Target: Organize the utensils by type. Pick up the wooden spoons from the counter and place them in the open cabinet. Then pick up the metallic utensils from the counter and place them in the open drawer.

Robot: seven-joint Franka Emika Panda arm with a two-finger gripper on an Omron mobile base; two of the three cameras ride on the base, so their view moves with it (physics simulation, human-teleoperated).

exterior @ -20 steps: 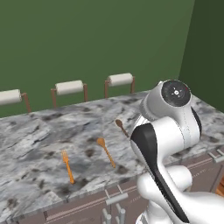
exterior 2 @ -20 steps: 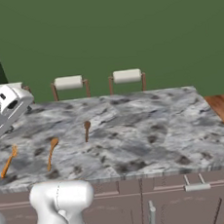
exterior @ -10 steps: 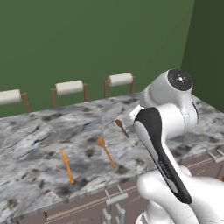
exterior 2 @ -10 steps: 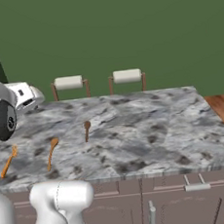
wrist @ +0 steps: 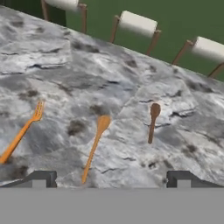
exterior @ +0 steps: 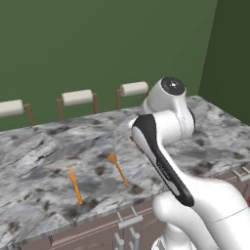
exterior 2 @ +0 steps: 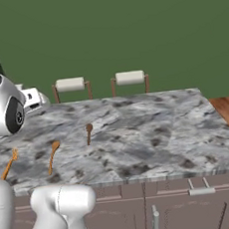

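Three wooden utensils lie on the marbled counter (wrist: 65, 65). In the hand view they are an orange fork (wrist: 22, 133) at the left, a light wooden spoon (wrist: 96, 144) in the middle and a dark brown wooden spoon (wrist: 152, 122) at the right. The right base view shows the same dark spoon (exterior 2: 88, 133), light spoon (exterior 2: 53, 155) and fork (exterior 2: 9, 164). My gripper (wrist: 111, 181) hangs open above the counter's near edge, empty, closest to the light spoon's handle end. The metallic utensils and the open cabinet are out of view.
Chairs with white backs (exterior: 78, 96) (exterior 2: 129, 77) stand behind the counter before a green wall. Grey-brown fronts with silver handles (exterior 2: 202, 191) run under the counter. Slender grey pieces (exterior: 126, 240) show below the counter's front edge; what they are I cannot tell.
The arm has swung, its upper joint moving left in the left base view and further into view in the right base view. The utensils lie where they were. The gripper stays open.
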